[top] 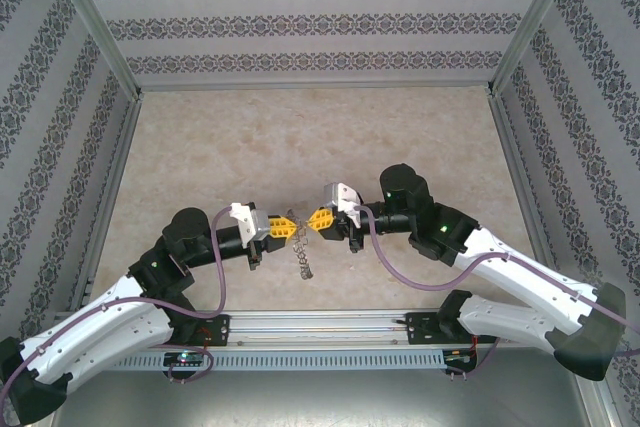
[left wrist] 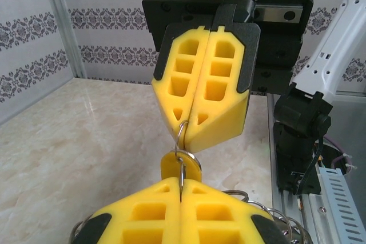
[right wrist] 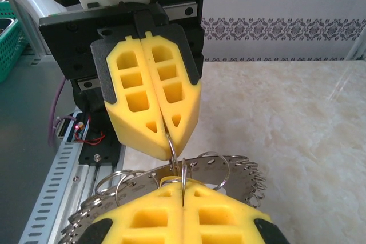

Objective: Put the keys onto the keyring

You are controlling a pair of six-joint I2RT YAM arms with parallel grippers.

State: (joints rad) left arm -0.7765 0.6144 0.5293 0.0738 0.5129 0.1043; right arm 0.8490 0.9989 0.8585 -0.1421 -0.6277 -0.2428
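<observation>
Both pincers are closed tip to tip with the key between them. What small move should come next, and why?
Probably a slight twist of the right pincer to slide the key further along the wire loop. Both it and the left pincer are shut on wire there, with the keyring close beside their tips. Whether the key is fully on, I cannot tell.

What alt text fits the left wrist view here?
Two shut yellow grippers meet tip to tip, the right gripper above and the left gripper below, with a thin wire loop pinched between them and the small yellow key on it. More keyring loops show at the bottom corners, above a pale marbled table.
</observation>
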